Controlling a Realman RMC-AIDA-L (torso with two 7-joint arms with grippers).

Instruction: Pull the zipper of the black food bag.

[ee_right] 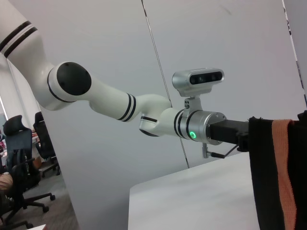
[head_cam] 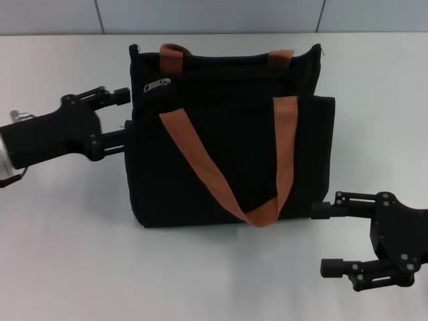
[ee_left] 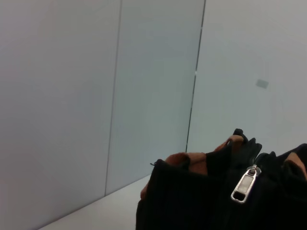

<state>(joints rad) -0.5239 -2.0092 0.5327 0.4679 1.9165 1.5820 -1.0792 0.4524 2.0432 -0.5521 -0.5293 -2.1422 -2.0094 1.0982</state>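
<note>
The black food bag stands upright mid-table, with orange-brown straps hanging down its front. Its silver zipper pull lies near the top left corner of the bag, and it also shows close up as the zipper in the left wrist view. My left gripper is open at the bag's left side, just below the pull's height, with its fingertips at the fabric edge. My right gripper is open low on the right, by the bag's lower right corner, holding nothing.
The white table lies all around the bag, and a pale panelled wall runs behind it. In the right wrist view my left arm reaches in to the bag's edge. An office chair stands far off.
</note>
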